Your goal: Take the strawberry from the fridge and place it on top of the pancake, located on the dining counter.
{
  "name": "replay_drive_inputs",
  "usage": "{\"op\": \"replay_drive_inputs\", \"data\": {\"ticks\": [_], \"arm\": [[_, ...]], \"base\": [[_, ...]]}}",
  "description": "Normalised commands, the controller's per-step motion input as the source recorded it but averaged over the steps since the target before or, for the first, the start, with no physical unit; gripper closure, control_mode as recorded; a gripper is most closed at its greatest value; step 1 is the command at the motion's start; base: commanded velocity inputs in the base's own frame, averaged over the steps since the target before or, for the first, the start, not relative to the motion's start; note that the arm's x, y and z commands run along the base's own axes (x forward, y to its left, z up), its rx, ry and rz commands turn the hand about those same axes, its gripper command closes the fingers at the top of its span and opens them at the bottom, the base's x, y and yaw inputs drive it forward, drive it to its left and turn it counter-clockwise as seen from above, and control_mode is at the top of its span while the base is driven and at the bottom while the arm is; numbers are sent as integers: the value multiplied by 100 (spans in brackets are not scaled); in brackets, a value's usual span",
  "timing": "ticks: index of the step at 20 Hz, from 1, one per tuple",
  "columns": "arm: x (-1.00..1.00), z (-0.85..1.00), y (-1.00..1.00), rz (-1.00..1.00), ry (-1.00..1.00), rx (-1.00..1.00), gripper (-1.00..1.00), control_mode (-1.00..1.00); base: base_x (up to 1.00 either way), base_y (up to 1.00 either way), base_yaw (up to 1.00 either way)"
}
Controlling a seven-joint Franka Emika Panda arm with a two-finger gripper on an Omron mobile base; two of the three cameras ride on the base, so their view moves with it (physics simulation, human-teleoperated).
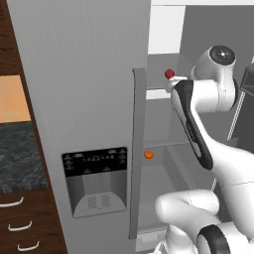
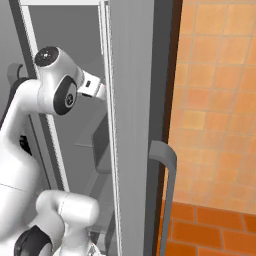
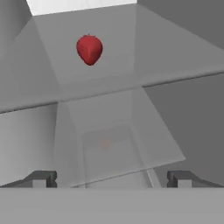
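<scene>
Hand (image 3: 111, 178) is fully open and empty; its two tips sit wide apart at the bottom of the hand view, nothing between them. In the left base view the arm reaches into the open fridge (image 1: 79, 99), wrist up at the upper right of the frame.

Berry (image 3: 89, 49) is not reached yet. It sits on the upper shelf (image 3: 105, 85), upper left in the hand view, well above and left of the hand's centre line. Left base view has it at the top, just left of the wrist.

Risks, near to far:
- The open door's edge stands close beside the wrist in the right base view. A sideways swing to line up could clip it.
- The shelf front edge lies between the hand and the berry. A straight push forward from here would, I think, go under the shelf or hit its lip; the hand needs to rise and shift left first.
- The berry is small and rounded. An off-centre close could squirt it back toward the rear wall.
- An orange fruit (image 1: 148, 154) sits on the lower level, mid-frame in the left base view. Wrong target if the hand goes low.
</scene>
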Motion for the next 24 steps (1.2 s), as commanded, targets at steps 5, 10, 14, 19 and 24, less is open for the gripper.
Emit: {"op": "replay_drive_inputs", "data": {"ticks": [5, 10, 14, 19, 24], "arm": [[48, 21, -11, 17, 0, 0, -100, -100], [71, 8, 0, 7, 0, 0, -100, -100], [67, 0, 0, 1, 2, 0, -100, -100], [65, -3, 0, 0, 7, -3, -100, -100], [59, -20, 0, 0, 11, -2, -100, -100]], "base": [[0, 0, 0], [0, 0, 0], [0, 0, 0], [0, 0, 0], [0, 0, 0]]}}
